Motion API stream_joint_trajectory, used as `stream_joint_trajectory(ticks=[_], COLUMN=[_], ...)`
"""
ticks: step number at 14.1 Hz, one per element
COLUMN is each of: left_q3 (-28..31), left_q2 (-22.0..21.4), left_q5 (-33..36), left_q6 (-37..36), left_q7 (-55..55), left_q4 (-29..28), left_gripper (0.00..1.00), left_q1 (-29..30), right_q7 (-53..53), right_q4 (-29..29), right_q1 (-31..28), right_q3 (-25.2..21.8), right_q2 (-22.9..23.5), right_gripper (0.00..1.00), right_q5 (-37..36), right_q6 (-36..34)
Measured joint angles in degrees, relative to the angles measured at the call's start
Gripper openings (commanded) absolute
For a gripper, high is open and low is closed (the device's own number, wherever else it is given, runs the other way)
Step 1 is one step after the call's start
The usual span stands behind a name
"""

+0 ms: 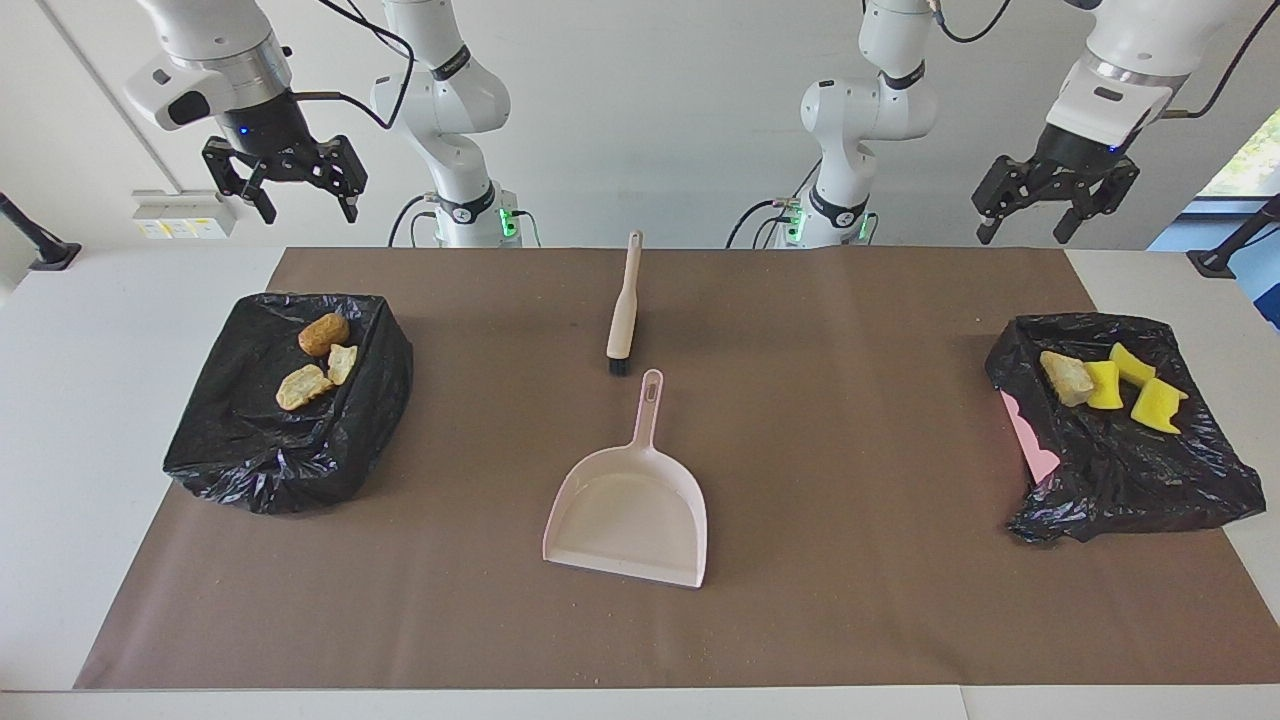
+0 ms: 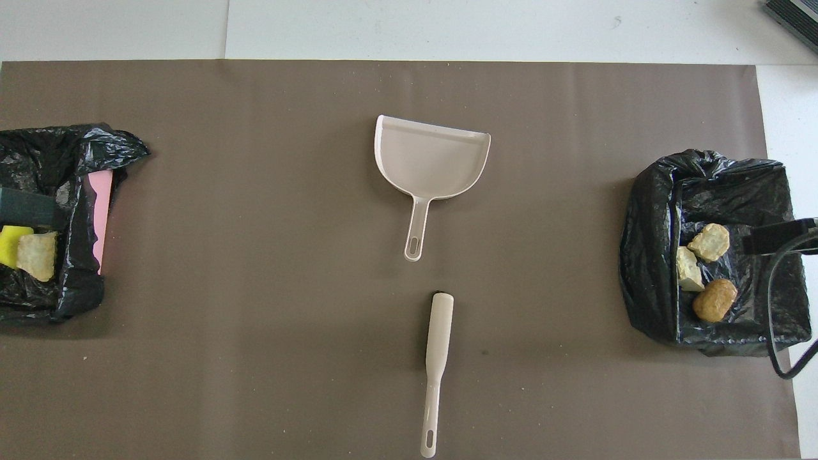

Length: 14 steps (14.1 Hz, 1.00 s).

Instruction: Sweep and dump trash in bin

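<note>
Brown mat (image 1: 800,420) on white table (image 1: 60,400), white wall, both end effectors raised, spread wide

Beige dustpan (image 1: 630,515) and brush (image 1: 623,310) mid-mat between two black-lined bins (image 1: 290,420) (image 1: 1120,450) of trash (image 1: 318,360), both claws raised.

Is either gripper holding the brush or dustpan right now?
No. The left gripper and right gripper hang open and empty; brush and dustpan lie on the table.

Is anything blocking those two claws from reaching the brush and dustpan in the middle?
Nothing visible does. The brush and dustpan lie alone mid-mat; the left gripper and right gripper hang raised, jaws open.
</note>
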Motion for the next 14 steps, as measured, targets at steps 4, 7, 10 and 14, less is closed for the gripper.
stream_joint_trajectory(ticks=[4, 7, 10, 14], left_q3=[-0.2, -0.3, -0.6, -0.9], left_q2=[4.7, 3.8, 1.0, 0.1], left_q5=[-0.1, -0.3, -0.7, -0.8], left_q6=[-4.5, -4.7, -2.3, -1.9], left_q7=[2.4, 2.4, 2.4, 2.4], left_q4=[8.6, 8.0, 3.1, 1.3], left_gripper=[1.00, 1.00, 1.00, 1.00], left_q1=[2.1, 2.2, 2.2, 2.2], right_q7=[0.0, 0.0, 0.0, 0.0], right_q4=[0.0, 0.0, -0.3, -1.1], right_q1=[0.0, 0.0, 0.0, 0.0], right_q3=[0.0, 0.0, 0.0, 0.0], right_q2=[0.0, 0.0, -0.1, -0.7], right_gripper=[1.00, 1.00, 1.00, 1.00], right_q5=[0.0, 0.0, 0.0, 0.0], right_q6=[0.0, 0.0, 0.0, 0.0])
